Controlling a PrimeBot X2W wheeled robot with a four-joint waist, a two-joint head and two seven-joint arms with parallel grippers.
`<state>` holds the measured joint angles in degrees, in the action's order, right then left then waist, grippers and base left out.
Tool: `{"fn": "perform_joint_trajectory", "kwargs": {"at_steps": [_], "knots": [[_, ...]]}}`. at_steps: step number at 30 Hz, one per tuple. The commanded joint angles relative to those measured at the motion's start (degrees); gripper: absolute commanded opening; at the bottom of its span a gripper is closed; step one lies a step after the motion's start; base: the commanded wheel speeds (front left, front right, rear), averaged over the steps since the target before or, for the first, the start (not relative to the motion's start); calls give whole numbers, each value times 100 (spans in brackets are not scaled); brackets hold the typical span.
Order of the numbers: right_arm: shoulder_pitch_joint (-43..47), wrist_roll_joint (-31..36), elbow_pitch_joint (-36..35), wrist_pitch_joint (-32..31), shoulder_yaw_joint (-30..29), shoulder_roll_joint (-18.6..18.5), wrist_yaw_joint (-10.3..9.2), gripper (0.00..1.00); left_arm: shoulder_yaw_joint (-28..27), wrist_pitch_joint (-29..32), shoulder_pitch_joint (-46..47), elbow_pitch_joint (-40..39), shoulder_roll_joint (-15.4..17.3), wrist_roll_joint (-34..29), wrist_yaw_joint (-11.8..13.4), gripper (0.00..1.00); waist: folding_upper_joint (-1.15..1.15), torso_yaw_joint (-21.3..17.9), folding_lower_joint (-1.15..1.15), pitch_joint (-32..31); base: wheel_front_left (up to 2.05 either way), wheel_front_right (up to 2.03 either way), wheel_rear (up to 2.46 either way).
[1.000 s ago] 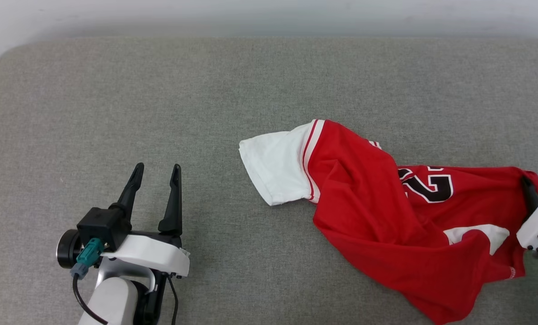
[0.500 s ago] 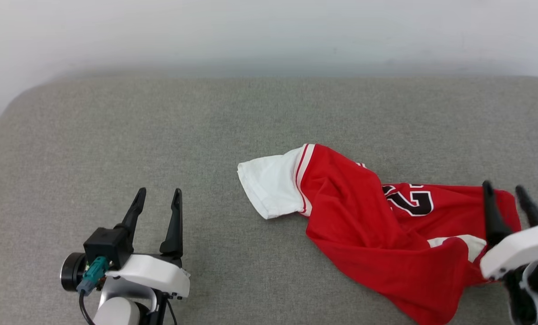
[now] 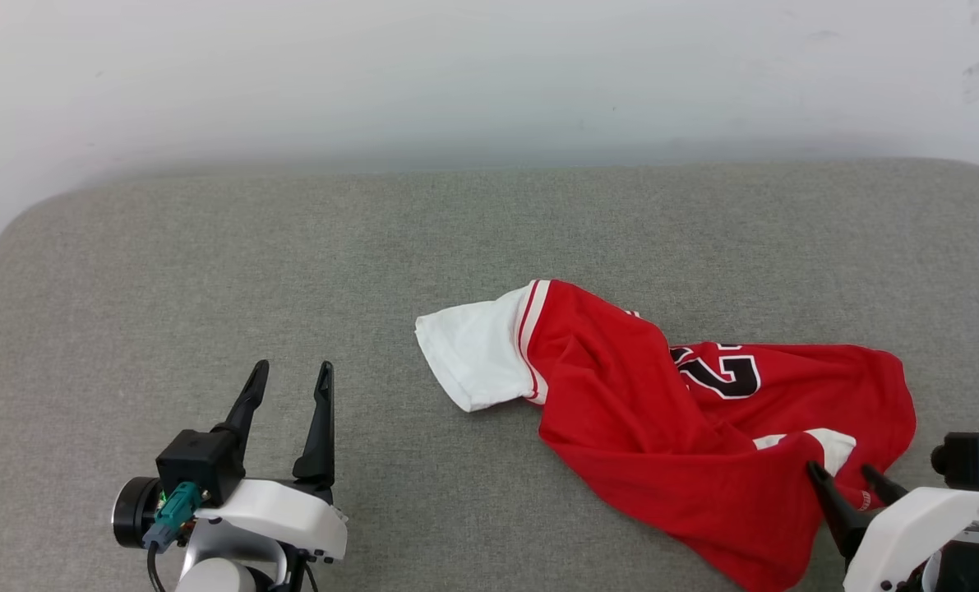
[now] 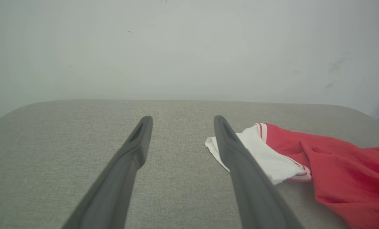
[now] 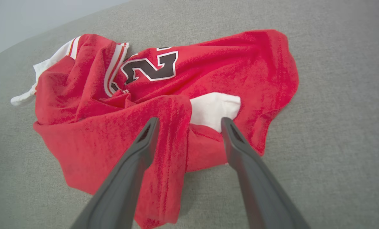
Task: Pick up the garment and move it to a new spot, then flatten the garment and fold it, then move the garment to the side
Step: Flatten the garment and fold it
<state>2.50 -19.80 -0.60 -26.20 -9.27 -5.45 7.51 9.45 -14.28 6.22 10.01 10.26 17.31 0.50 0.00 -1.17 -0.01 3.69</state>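
Observation:
The garment (image 3: 686, 427), a red jersey with white sleeves and black lettering, lies crumpled on the right half of the grey surface. One white sleeve (image 3: 468, 353) sticks out to its left. My right gripper (image 3: 842, 475) is open at the lower right, fingers over the jersey's near right edge, nothing held. In the right wrist view the garment (image 5: 164, 95) spreads beyond the open right gripper (image 5: 189, 122). My left gripper (image 3: 290, 374) stands open at the lower left, well clear of the cloth. In the left wrist view the left gripper (image 4: 181, 118) is open, and the garment (image 4: 319, 165) lies to its right.
A grey padded surface (image 3: 210, 271) with rounded corners carries everything. A pale wall (image 3: 456, 74) rises just behind its far edge. The surface's left half is bare fabric.
The head camera tilted up, showing more wall. My right gripper let go of the jersey's right edge and drew back toward the near side; the cloth stayed crumpled. The left gripper stayed put.

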Motion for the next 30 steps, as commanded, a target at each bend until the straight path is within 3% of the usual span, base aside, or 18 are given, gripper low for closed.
{"fn": "perform_joint_trajectory", "kwargs": {"at_steps": [1, 11, 12, 14, 22, 30], "knots": [[4, -76, -22, -166, 61, -92, -4, 100, 26, 20, -6, -20, 12, 15, 12, 100, 0, 7, 1, 20, 0, 0, 0], [-476, -582, 350, -750, 680, -560, -4, 100, 94, 26, 129, -24, 62, 36, -25, 100, 0, 120, 1, 199, 0, 0, 0], [-486, -661, 355, -769, 737, -581, -4, 84, 92, 21, 136, -18, 61, 45, -19, 100, 0, 130, 1, 209, 0, 0, 0], [-453, -763, 339, -842, 858, -639, -4, 0, 91, 11, 144, -9, 64, 54, -10, 100, 0, 150, 1, 225, 0, 0, 0], [-319, -650, -569, -733, 1261, -689, -4, 0, 80, -13, 142, 0, 85, 77, 28, 100, 0, 158, 1, 215, 0, 0, 0], [414, -636, -1348, -1227, 1896, -538, -4, 0, 153, -14, 145, 0, 73, 93, 31, 100, 0, 157, 1, 125, 0, 0, 0]]}}
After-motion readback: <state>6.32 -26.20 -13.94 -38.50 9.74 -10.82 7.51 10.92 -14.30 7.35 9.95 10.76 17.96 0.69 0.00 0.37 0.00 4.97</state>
